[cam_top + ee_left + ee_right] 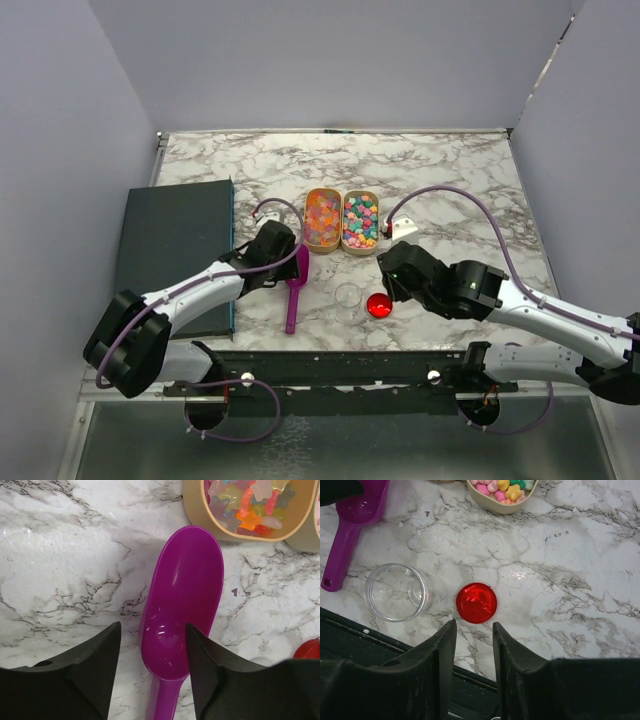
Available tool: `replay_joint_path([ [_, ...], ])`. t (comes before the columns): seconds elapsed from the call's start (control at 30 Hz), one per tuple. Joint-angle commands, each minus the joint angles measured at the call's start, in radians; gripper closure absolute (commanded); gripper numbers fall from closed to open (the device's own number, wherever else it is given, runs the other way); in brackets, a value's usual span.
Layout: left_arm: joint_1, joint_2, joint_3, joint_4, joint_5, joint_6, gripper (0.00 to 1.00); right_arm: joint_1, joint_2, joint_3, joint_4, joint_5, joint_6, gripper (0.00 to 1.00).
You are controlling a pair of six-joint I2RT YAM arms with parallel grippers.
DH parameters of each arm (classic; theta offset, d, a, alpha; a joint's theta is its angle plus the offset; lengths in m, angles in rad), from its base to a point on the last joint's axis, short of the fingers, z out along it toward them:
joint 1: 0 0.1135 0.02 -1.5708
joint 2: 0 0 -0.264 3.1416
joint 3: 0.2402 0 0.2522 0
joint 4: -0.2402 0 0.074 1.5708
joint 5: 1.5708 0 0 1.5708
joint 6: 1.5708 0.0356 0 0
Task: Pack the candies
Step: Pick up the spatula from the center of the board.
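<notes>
The candies (360, 221), tiny pastel sweets, fill the right of two tan oval tubs; they also show at the top of the right wrist view (503, 487). The left tub (322, 219) holds translucent orange and pink gummies (246, 504). The purple scoop (295, 290) lies empty on the marble. My left gripper (152, 626) is open, its fingers on either side of the rear of the scoop's bowl (182, 595), above it. A clear empty jar (396, 592) stands beside the shiny red lid (476, 602). My right gripper (473, 624) is open and empty, high above the table, just beyond the lid.
A dark flat box (175, 250) lies at the table's left, under my left arm. A black rail (330, 365) runs along the near edge. Grey walls close in the sides and back.
</notes>
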Motion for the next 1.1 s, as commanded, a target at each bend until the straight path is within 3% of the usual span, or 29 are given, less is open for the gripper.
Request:
replay_joint_path([
  [0.0,-0.002,0.045,0.039,0.052,-0.058,-0.003,0.48,0.009,-0.028,-0.025,0.004,0.008,0.012,0.61],
  [0.37,-0.002,0.127,0.072,0.081,-0.111,0.017,0.69,0.009,-0.040,-0.042,0.008,-0.005,0.014,0.61],
  [0.73,-0.002,0.147,0.079,0.092,-0.131,0.034,1.00,0.009,-0.035,-0.021,-0.011,-0.020,0.016,0.62],
  [1.07,-0.002,0.007,0.090,0.025,-0.168,0.039,1.00,0.009,-0.027,0.055,0.025,-0.078,-0.012,0.62],
])
